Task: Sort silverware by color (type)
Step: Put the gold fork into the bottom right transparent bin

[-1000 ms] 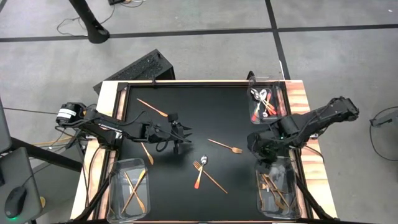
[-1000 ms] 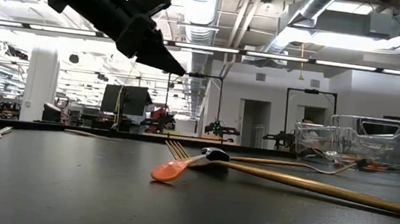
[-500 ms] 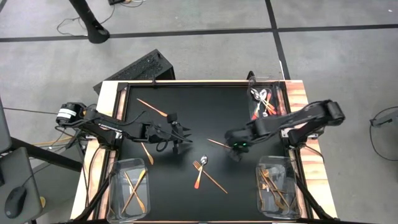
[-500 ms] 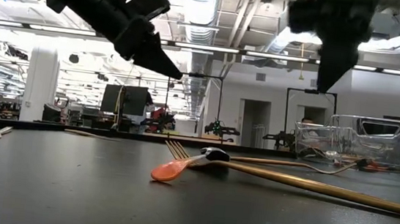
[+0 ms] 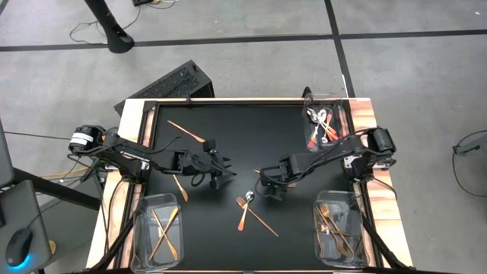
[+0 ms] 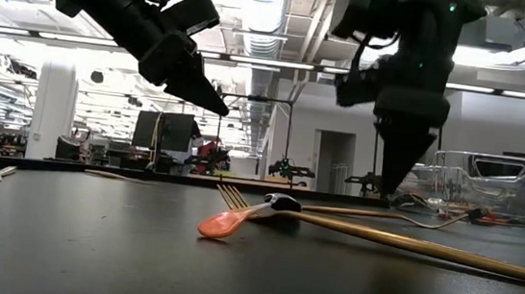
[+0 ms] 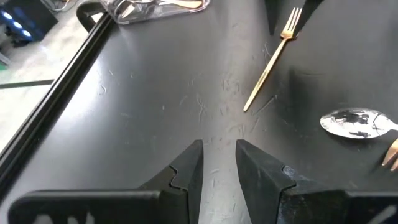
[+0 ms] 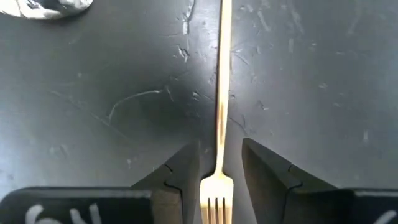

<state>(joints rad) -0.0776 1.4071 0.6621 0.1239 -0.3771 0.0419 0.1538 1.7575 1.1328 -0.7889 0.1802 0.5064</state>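
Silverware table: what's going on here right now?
The robot is sorting silverware. The right gripper is low over the middle of the black table, fingers open on either side of a gold fork that lies flat, not yet gripped. The left gripper hovers empty to the left of it, fingers apart. A red-handled spoon and another gold fork lie loose near the centre. Three clear bins at the table's corners already hold sorted pieces.
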